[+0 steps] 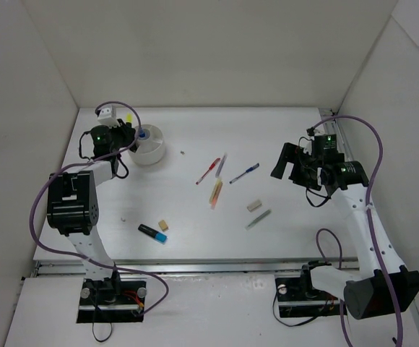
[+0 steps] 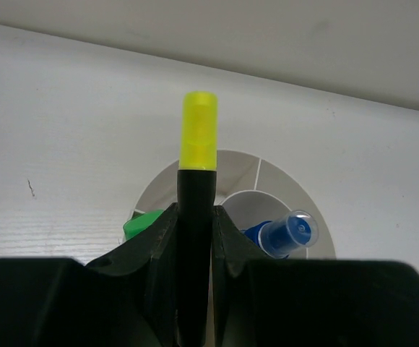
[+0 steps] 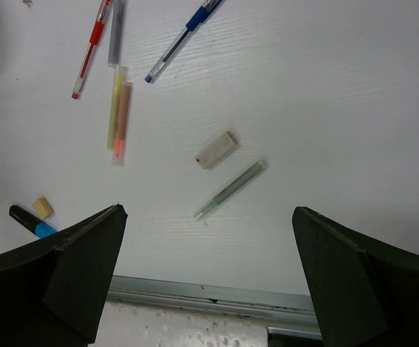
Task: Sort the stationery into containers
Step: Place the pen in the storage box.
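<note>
two grippers aloft: left gripper [image 2: 195, 214], over the divided white bowl [image 2: 159, 189], pinches a yellow-tipped highlighter [image 2: 198, 141]; right gripper [image 3: 208, 211] hangs wide open, empty, above the table [image 3: 339, 108].

You see: white table [image 1: 289, 137] | plain white walls [image 1: 195, 50] enclosing three sides | metal rail [image 1: 217, 266] along its near edge

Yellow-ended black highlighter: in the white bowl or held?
Held: the yellow-ended black highlighter is clamped in the left hand, not in the round white divided bowl.
</note>
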{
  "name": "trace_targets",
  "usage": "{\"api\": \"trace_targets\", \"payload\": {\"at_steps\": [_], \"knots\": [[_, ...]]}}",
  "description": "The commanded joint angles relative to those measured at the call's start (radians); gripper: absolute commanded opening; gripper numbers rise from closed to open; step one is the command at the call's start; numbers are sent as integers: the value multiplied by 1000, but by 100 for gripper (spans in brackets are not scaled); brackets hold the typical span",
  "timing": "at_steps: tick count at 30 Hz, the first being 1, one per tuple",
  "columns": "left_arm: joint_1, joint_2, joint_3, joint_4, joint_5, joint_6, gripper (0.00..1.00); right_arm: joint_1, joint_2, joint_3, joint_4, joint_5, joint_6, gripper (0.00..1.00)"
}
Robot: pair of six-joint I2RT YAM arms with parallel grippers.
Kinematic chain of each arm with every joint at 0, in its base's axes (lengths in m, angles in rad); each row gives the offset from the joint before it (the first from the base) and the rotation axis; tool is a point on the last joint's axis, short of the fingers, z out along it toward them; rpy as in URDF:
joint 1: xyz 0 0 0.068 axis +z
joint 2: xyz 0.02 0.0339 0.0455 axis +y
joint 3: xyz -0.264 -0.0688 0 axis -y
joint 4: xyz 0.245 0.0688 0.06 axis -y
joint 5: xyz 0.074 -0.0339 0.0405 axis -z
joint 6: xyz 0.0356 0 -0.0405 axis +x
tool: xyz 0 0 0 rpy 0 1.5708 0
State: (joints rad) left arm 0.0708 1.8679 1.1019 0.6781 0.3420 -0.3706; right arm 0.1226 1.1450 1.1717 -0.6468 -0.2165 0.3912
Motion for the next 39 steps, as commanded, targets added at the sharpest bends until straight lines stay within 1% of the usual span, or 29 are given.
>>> {"api": "trace_targets", "payload": {"at_steps": [1,6,11,15,18,19,20,25,27,30,32,33,34,36,39], "knots": [[-19,2,59,54,-32,10,1,-11,-31,-3,33,17,-6,98],[-28,14,65,66,-86,35,1,-17,-48,-10,33,29,-6,98],[-28,33,84,83,-83,38,2,-17,-56,-12,32,29,-5,98],[-28,25,72,86,-87,38,5,-18,-60,-14,33,29,-5,98],[-28,13,62,86,-100,44,20,-15,-54,-14,32,26,-8,98],[-28,16,62,78,-101,48,31,-17,-53,-14,32,28,-6,98],[-28,16,65,72,-101,50,33,-17,-51,-12,33,22,-8,98],[-28,22,82,55,-83,47,33,-20,-57,-14,33,14,-8,98],[-28,25,87,49,-77,47,28,-21,-59,-15,33,17,-6,98],[-28,11,79,44,-63,45,28,-18,-65,-17,32,16,-6,98],[-28,-7,67,46,-52,41,33,-20,-68,-17,32,9,-9,98],[-28,-35,52,49,-44,41,45,-18,-67,-17,32,6,-11,98],[-28,-50,43,54,-40,42,49,-17,-70,-17,30,5,-12,98],[-28,-105,18,48,-34,53,56,-18,-70,-15,32,-10,-15,98],[-28,-199,-17,23,-40,68,62,-15,-79,-17,32,-30,-32,98]]}}
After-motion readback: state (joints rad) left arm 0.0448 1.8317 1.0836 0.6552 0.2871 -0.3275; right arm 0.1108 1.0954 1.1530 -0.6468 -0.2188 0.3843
